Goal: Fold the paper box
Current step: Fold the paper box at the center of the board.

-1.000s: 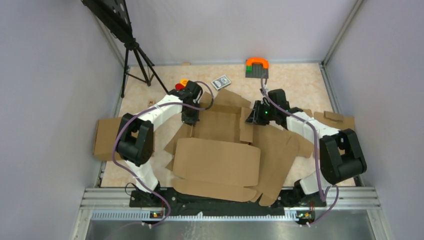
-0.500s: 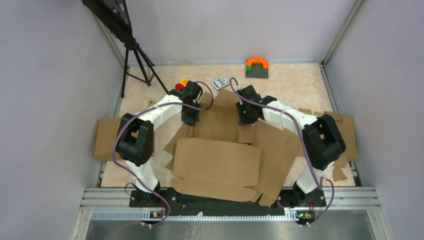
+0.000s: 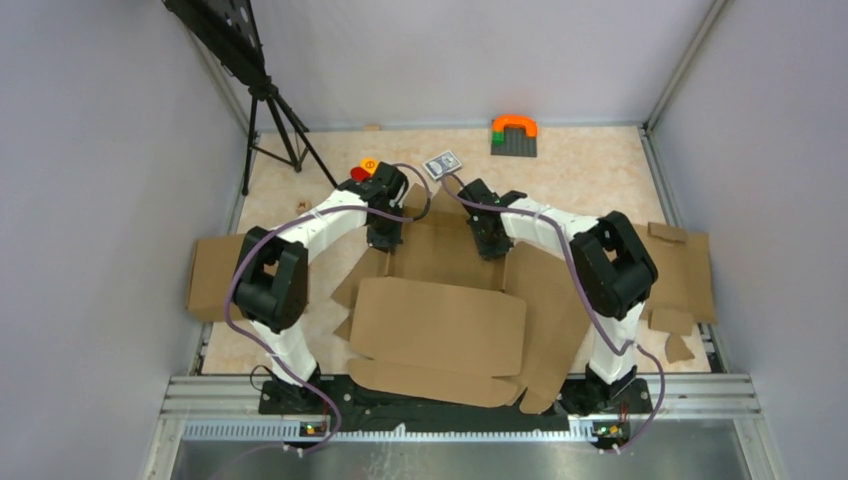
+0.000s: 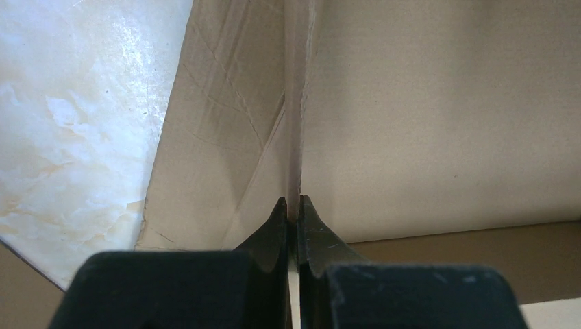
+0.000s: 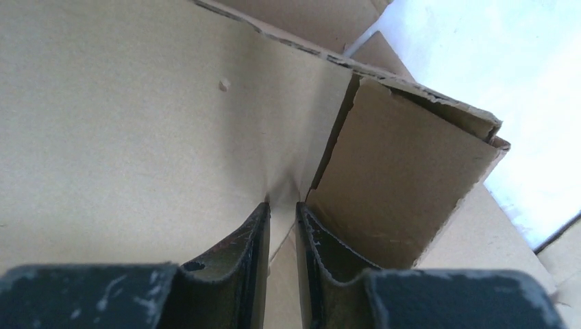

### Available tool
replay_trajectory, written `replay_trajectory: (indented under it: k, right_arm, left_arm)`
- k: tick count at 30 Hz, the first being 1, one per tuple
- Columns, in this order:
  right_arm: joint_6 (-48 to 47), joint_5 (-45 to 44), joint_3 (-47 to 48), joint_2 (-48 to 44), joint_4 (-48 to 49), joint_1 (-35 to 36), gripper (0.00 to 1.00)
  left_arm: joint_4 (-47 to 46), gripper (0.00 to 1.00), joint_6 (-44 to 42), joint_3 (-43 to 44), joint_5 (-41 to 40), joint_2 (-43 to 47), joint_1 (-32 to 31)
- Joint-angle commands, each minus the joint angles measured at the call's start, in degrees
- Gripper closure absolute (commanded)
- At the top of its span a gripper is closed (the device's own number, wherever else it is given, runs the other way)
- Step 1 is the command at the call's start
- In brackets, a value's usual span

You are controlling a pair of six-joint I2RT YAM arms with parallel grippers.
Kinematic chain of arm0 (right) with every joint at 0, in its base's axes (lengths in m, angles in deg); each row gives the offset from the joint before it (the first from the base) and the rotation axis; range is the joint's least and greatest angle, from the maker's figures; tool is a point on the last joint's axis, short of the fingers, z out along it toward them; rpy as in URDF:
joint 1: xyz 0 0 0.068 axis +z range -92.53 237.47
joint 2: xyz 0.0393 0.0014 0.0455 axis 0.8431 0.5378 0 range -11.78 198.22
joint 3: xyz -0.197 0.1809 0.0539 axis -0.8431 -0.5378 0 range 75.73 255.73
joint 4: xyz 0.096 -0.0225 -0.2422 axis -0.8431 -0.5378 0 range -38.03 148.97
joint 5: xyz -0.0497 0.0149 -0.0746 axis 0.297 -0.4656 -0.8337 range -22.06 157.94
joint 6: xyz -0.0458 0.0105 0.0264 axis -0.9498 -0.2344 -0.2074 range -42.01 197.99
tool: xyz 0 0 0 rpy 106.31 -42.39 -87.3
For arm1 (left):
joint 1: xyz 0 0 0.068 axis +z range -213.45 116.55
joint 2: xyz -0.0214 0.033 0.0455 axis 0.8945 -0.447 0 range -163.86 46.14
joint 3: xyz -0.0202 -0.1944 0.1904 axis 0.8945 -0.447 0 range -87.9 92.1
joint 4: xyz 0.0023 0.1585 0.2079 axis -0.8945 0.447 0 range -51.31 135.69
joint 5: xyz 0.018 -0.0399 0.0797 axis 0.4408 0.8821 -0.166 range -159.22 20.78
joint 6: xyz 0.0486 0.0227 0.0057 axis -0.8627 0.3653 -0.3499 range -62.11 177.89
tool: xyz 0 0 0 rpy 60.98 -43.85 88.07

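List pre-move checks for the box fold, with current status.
1. Left gripper clamped on the left wall of the paper box: ok.
2. Right gripper holding cardboard: cannot tell; jaws narrowly apart at the inner right corner.
3. Corner flap beside the right gripper raised: ok.
4. Near panel folded up: not ok, not yet upright.
5. Card pack beyond the far edge clear of the box: ok.
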Motion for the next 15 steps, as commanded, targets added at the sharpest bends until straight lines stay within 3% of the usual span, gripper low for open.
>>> replay_trajectory:
  k: [1,10,15]
  right_arm:
    - [-2.2,-7.5,3.3,1.1,-5.3,0.7,0.8]
    - [-1.6,1.2,3.7,-7.2,1.4,0.8,0.73]
    - [-0.9,1.6,3.8,-9.6,3.2,0.8,0.84]
  left_arm:
    - [0.7,1.0,-0.6,1.7,-0.6,-0.2,0.4]
    - [0.5,1.0,-0.3,1.8,0.2,-0.7,0.3]
    - [0.6,1.0,-0.3,1.6,0.1,-0.5,0.4]
